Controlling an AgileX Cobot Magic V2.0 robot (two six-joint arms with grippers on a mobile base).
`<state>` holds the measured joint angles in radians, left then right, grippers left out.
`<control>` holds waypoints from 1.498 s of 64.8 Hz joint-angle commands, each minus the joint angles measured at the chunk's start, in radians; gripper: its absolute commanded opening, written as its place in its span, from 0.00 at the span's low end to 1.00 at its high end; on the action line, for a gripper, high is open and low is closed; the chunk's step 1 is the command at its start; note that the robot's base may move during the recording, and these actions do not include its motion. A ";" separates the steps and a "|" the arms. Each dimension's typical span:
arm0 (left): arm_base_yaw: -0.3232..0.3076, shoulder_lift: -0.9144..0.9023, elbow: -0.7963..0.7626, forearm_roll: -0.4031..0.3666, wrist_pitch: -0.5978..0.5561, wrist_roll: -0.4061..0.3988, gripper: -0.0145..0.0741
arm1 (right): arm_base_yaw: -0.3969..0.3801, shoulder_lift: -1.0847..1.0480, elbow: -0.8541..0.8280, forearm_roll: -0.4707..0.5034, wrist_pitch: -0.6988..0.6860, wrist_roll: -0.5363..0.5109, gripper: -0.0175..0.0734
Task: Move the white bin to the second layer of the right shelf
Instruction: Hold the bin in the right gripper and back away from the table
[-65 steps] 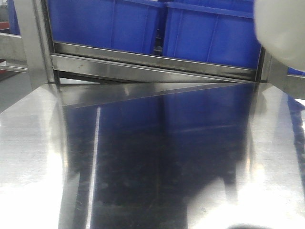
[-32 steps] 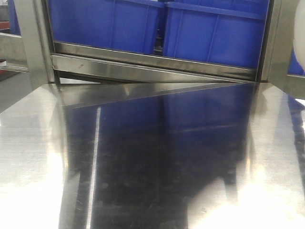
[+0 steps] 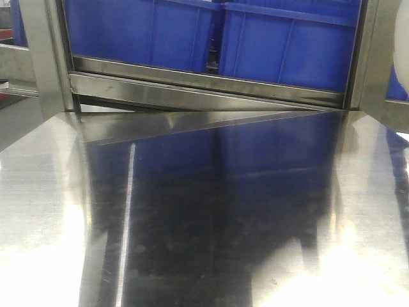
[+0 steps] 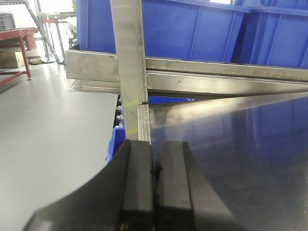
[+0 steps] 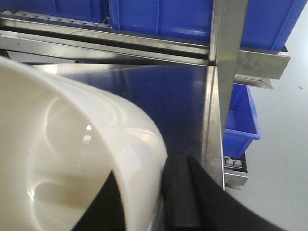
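The white bin fills the left of the right wrist view, glossy cream, its opening facing the camera. My right gripper is shut on the bin's rim, one finger inside and one finger outside, holding it above the steel table. In the front view only a sliver of the bin shows at the top right edge. My left gripper is shut and empty over the table's left edge. A rack level with white rollers carries blue crates; I cannot tell if it is the right shelf's second layer.
The flat shiny steel table lies ahead. Blue crates stand on the rack behind a steel front bar. Steel uprights stand at the table's corners. A lower blue crate sits right of the table, over grey floor.
The white bin has moved to the right in the front view, from a large shape at the top right to a sliver at the edge. The table and crates have not moved.
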<state>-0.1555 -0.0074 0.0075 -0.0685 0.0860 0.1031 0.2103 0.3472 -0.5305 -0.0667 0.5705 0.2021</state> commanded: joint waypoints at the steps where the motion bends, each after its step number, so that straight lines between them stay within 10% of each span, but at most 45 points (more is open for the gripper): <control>1: -0.004 -0.014 0.037 -0.005 -0.086 -0.004 0.26 | -0.004 0.005 -0.030 -0.002 -0.110 -0.001 0.25; 97: -0.004 -0.014 0.037 -0.005 -0.086 -0.004 0.26 | -0.004 0.005 -0.030 -0.002 -0.110 -0.001 0.25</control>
<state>-0.1555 -0.0074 0.0075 -0.0685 0.0860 0.1031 0.2103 0.3472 -0.5305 -0.0649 0.5687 0.2021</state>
